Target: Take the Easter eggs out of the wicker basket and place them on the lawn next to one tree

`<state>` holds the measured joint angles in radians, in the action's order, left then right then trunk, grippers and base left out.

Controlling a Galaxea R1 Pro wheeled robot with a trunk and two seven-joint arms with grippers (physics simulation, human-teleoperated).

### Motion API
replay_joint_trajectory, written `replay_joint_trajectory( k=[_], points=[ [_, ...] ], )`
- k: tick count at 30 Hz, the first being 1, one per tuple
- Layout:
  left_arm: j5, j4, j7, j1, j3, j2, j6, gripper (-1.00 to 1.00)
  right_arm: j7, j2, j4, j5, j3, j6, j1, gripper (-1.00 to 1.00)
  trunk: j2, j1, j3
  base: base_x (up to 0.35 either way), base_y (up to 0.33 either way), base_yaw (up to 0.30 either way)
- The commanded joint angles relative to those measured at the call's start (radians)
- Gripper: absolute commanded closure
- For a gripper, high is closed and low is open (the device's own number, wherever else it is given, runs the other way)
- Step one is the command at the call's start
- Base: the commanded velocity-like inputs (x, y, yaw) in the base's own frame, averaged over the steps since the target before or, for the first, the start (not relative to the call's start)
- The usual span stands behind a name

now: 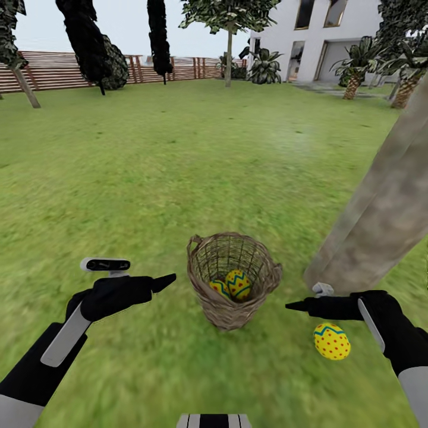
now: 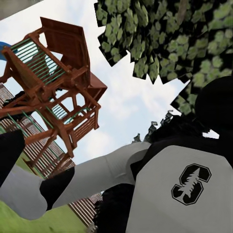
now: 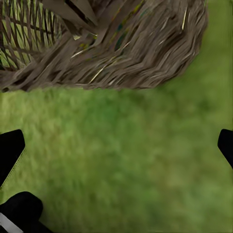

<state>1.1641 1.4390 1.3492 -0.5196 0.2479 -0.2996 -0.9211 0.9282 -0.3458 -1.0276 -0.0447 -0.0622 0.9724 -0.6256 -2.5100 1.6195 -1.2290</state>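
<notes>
- Easter eggs are the measure of progress: one egg [image 1: 331, 341] lies on the lawn [image 1: 148, 178] at about 4 o'clock from the wicker basket [image 1: 233, 279], near the foot of the thick pale tree trunk [image 1: 380, 214], so I judge two of three delivered.
- Right gripper [image 1: 295, 307] hovers just above and beside that egg, pointing toward the basket; in the right wrist view its dark fingertips [image 3: 10, 150] stand wide apart over bare grass with nothing between them, so it is released.
- Left gripper [image 1: 168, 279] hangs at 9 o'clock from the basket, apart from it; whether it is clenched or released I cannot tell, and no egg shows in it.
- Basket stands upright on the grass between the two grippers, the trunk's base at roughly 2 o'clock from it.
- Two eggs [image 1: 238, 284] rest in the bottom of the basket, touching each other, so one transfer is left.
- Trunk and basket sit near each other, so the remaining carry looks short.
- Farther off, toward 12 o'clock, the grass runs to a brown slatted fence [image 1: 59, 70], dark columnar trees [image 1: 86, 41] and a white house [image 1: 321, 35].
</notes>
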Motion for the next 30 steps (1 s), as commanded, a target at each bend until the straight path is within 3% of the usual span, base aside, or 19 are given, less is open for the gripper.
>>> replay_joint_trajectory(
  k=[1, 7, 16, 30],
  points=[
    [0.006, 0.0, 0.001, 0.0, 0.002, 0.0, -0.01, -1.0, 0.0, 0.0, 0.0, -0.004, -0.001, 0.008, -0.001, -1.0, 0.0, 0.0, 0.0, 0.258, 0.251, -0.209],
    [0.006, 0.0, 0.001, 0.0, 0.002, 0.002, -0.009, -1.0, 0.0, -0.001, 0.0, -0.006, -0.032, 0.008, -0.001, -1.0, 0.0, 0.0, 0.007, 0.251, 0.256, -0.212],
    [0.006, -0.001, -0.001, 0.0, 0.002, 0.004, -0.01, -1.0, 0.0, -0.001, 0.0, -0.004, -0.039, 0.009, -0.001, -1.0, 0.0, 0.0, 0.01, 0.113, 0.119, -0.063],
    [0.006, -0.001, -0.001, 0.0, 0.002, 0.002, -0.015, -1.0, 0.0, -0.001, 0.0, -0.004, -0.039, 0.009, -0.001, -1.0, 0.0, 0.0, 0.013, -0.296, 0.034, -0.049]
  ],
)
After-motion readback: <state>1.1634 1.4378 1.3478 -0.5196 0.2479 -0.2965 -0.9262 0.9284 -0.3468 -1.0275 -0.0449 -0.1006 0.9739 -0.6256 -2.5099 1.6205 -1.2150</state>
